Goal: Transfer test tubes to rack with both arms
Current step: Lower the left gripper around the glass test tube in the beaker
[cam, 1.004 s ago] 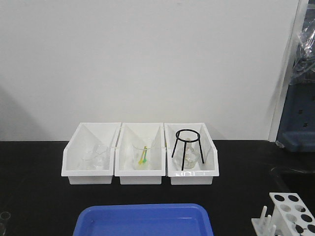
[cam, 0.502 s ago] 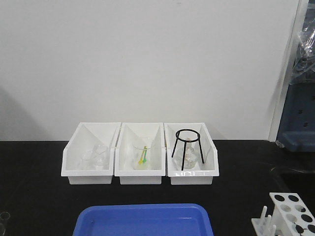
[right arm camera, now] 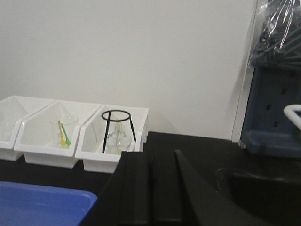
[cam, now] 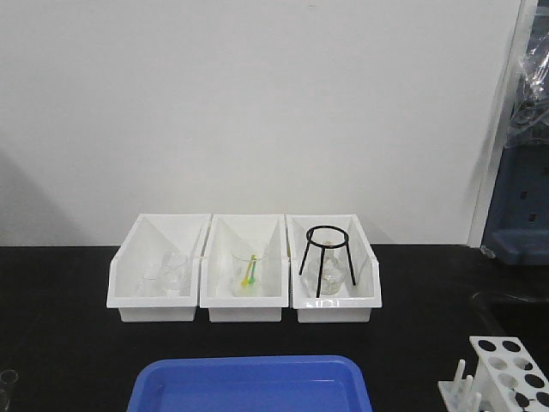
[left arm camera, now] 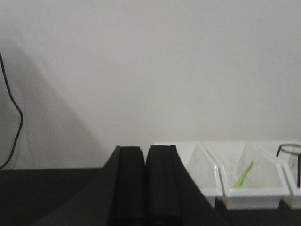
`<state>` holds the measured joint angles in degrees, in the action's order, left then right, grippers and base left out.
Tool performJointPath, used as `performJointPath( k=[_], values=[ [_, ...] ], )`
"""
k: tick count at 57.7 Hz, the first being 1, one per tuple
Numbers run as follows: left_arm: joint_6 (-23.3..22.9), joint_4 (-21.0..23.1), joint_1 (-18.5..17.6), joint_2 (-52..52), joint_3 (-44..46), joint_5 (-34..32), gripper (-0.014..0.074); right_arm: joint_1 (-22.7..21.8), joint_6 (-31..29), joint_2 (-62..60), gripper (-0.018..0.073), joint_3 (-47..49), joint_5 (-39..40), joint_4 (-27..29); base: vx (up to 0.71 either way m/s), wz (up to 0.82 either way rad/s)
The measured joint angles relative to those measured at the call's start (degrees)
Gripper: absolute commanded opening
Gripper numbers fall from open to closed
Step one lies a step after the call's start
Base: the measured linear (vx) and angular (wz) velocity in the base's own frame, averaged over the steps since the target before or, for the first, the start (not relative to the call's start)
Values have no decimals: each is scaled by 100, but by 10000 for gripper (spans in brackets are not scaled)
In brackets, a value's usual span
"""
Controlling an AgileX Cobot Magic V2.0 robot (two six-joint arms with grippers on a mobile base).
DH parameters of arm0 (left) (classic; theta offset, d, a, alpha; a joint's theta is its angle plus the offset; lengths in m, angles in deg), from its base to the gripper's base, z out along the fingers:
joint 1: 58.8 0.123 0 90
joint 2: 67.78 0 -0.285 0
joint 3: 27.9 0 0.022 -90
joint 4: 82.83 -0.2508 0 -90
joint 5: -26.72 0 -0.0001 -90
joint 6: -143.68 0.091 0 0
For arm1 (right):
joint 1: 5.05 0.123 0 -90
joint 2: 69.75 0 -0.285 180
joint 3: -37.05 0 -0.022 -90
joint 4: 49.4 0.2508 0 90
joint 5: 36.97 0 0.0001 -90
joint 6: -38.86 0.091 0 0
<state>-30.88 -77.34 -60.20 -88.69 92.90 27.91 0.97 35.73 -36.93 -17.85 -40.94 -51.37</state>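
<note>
The white rack (cam: 508, 374) stands at the bottom right corner of the front view, its top plate pierced with round holes and short pegs on its left side; the holes I can see hold nothing. No test tubes are in view. Neither arm appears in the front view. In the left wrist view my left gripper (left arm camera: 145, 149) is shut, its black fingers pressed together with nothing between them, pointing at the wall left of the bins. In the right wrist view my right gripper (right arm camera: 149, 154) is also shut and empty, above the black tabletop.
Three white bins (cam: 244, 302) line the back of the black table: the left holds clear glassware, the middle a beaker with yellow-green sticks (cam: 250, 273), the right a black tripod stand (cam: 325, 257) over a flask. A blue tray (cam: 250, 384) lies front centre. A clear glass rim (cam: 7, 378) shows bottom left.
</note>
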Motion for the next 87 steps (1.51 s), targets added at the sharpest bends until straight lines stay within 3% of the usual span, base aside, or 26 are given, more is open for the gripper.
performJointPath(
  k=[8, 21, 30, 40, 46, 52, 69, 78, 87],
  values=[
    [349, -11, 0, -443, -6, 239, 150, 0, 11, 427, 153, 0, 121, 0, 0, 0],
    [1130, -16, 0, -1000, -6, 542, 398, 0, 16, 783, 335, 0, 150, 0, 0, 0],
    [1232, -16, 0, -1298, -6, 713, 498, 0, 37, 828, 396, 0, 165, 0, 0, 0],
    [1296, -16, 0, -1731, -17, 736, 506, 0, 43, 828, 398, 0, 189, 0, 0, 0],
    [1649, -16, 0, -2163, -133, 597, 506, 0, 85, 828, 398, 0, 194, 0, 0, 0],
    [1941, -16, 0, -2611, -334, 156, 506, 0, 85, 828, 398, 0, 194, 0, 0, 0],
    [1996, -16, -14, -3659, -466, -1128, 506, 0, 99, 828, 398, 0, 194, 0, 0, 0],
    [1983, -88, -261, -4250, -471, -1485, 506, 0, 99, 828, 398, 0, 194, 0, 0, 0],
    [1983, -269, -391, -4829, -471, -2261, 506, 0, 99, 828, 398, 0, 74, 0, 0, 0]
  ],
)
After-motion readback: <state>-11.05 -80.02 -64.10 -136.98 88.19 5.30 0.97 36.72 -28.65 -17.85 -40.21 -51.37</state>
